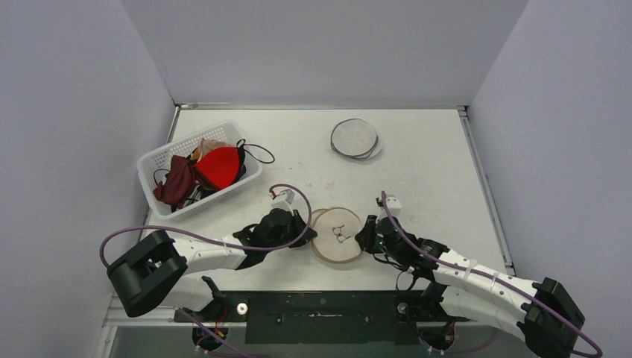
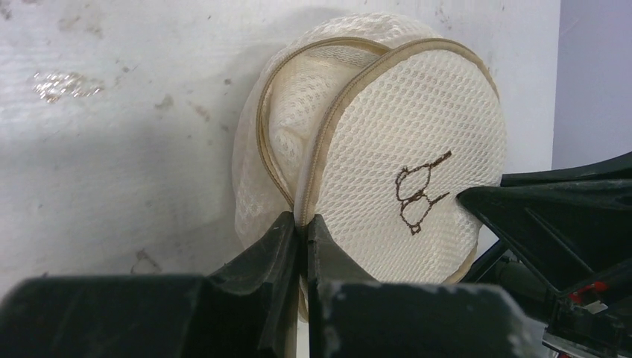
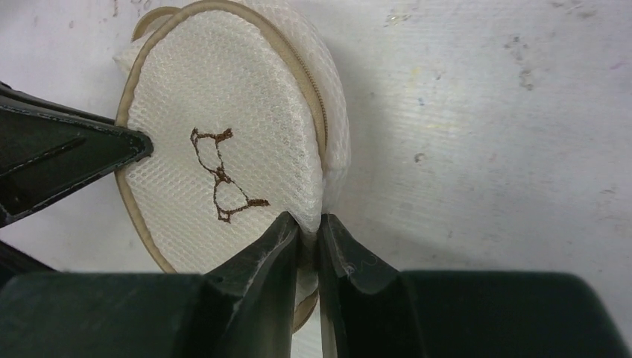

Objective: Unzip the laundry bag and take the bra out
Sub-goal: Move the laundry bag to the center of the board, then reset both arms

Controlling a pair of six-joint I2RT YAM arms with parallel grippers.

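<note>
Two grippers are on the laundry bag point(image 1: 337, 237), one at each side, and that is about as far as the job has got. The bag lies flat on the table point(image 1: 432, 164), a round cream mesh pouch with tan piping and a small brown stitched outline point(image 2: 417, 195) on its top face.

In the left wrist view, two tan rims part on the bag's left side and mesh shows in the gap. The zip may be partly run there, but I cannot tell for sure. On the bag's right side the rim looks closed. No bra shows anywhere in or beside the bag, so judging by this, opening it fully and pulling the bra out are both left to do.

The left gripper point(image 2: 302, 225) sits at the bag's left edge. Its jaws are pressed almost together on the tan rim, with only a sliver of fabric between them. Whether that pinch has the zip pull or just the seam is too small to make out.

The right gripper point(image 3: 310, 224) is at the bag's right edge, jaws slightly open and widening around a fold of mesh next to the piping. With a gripper at each edge, the bag is braced between the two arms.

Well away from the bag, on its far left, a white basket point(image 1: 160, 160) holds a red garment point(image 1: 217, 165) and darker ones. Beyond the bag, toward the back wall, lies a second round mesh disc point(image 1: 355, 138).
</note>
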